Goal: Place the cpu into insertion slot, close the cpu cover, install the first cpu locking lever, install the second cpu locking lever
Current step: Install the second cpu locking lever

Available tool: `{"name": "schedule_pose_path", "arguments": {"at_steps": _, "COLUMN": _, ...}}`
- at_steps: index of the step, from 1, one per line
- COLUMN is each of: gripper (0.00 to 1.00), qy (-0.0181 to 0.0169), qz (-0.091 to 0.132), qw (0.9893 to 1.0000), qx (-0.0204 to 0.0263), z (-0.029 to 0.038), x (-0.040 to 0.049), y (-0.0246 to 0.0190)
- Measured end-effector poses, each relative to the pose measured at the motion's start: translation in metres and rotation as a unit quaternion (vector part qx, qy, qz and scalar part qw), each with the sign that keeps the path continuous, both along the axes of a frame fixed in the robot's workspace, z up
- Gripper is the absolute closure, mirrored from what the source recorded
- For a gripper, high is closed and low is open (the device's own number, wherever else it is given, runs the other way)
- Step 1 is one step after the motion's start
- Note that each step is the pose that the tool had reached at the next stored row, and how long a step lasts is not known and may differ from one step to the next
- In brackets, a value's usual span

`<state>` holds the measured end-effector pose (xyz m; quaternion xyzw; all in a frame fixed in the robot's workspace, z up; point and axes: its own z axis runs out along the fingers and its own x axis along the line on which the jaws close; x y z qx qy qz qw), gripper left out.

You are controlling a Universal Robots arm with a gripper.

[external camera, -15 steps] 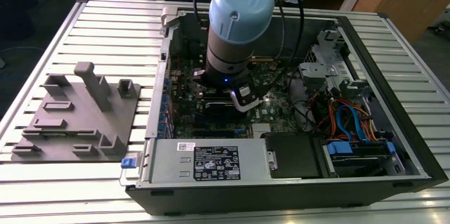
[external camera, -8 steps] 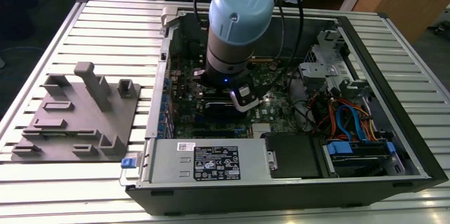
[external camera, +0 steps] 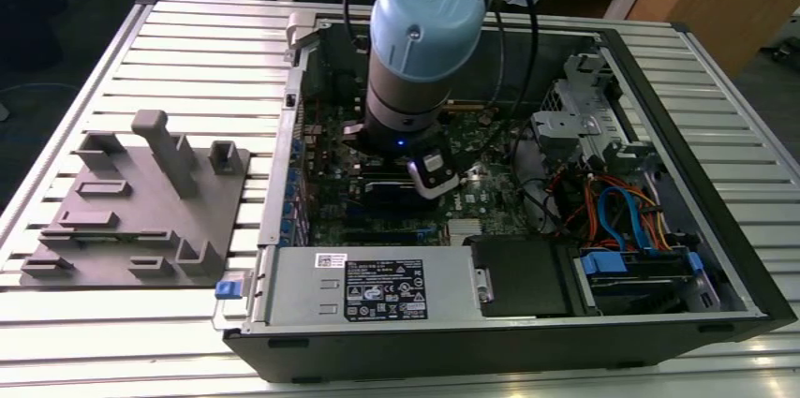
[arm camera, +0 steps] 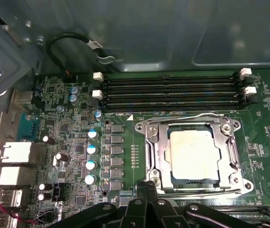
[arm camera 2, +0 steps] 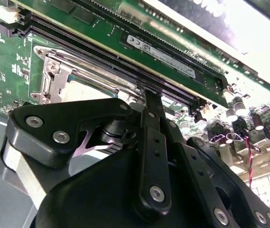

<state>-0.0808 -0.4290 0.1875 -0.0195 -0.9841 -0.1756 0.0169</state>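
Observation:
The cpu, a silvery square chip, lies flat in the insertion slot on the green board. The cpu cover lies closed over it as a metal frame around the chip. One wire locking lever runs along the socket side facing the memory slots, and another along the opposite side. My gripper is shut, its black fingertips together at the socket's edge by that second lever; whether they touch it I cannot tell. In the exterior view the gripper reaches down into the open computer case.
Long black memory slots run beside the socket. Capacitors and rear ports stand on the socket's other side. The case also holds a power supply and a drive cage with cables. A grey fixture plate lies at the exterior view's left.

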Motion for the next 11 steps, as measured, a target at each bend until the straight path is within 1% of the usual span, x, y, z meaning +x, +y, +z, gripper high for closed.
{"name": "schedule_pose_path", "arguments": {"at_steps": 7, "gripper": 0.9, "qy": 0.0, "qz": 0.0, "qw": 1.0, "qx": 0.0004, "z": -0.0001, "x": -0.002, "y": 0.0002}}
{"name": "schedule_pose_path", "arguments": {"at_steps": 11, "gripper": 0.9, "qy": -0.0001, "qz": 0.0, "qw": 1.0, "qx": 0.0006, "z": -0.0009, "x": -0.0024, "y": 0.0014}}
